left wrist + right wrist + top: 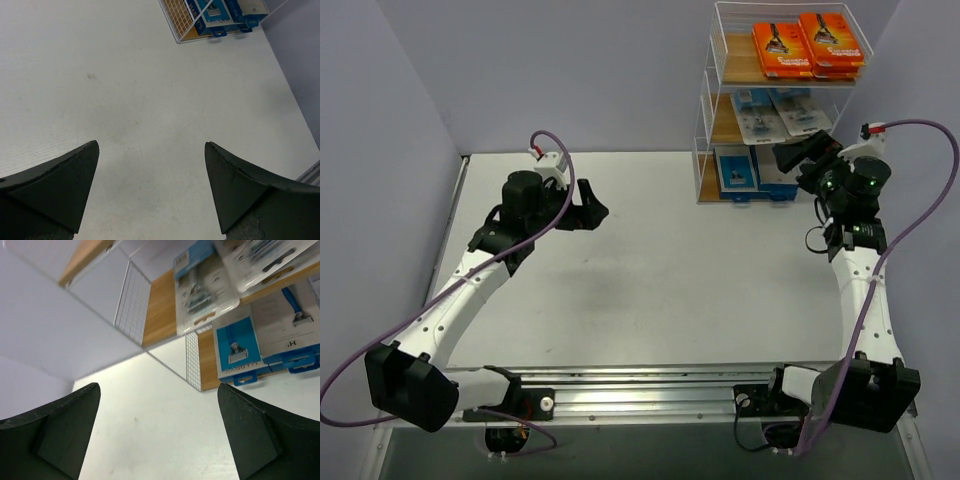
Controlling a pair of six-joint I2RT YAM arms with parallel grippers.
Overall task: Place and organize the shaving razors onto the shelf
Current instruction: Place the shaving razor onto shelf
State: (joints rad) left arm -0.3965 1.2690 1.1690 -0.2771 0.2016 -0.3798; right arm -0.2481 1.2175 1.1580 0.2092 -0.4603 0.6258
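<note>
The right black two-finger gripper is hanging with its jaws spread wide and nothing between them, just beside the tall white wire-frame shelf with wooden tiers. The left black gripper is hovering over the white table, likewise parted and empty, well apart from the shelf. On the top tier bright orange razor boxes are lying, clear blister packs with blue card on the middle tier, and blue-and-grey boxes on the bottom.

White-linked arms, black joints, purple cables; green dots, perhaps LEDs.
</note>
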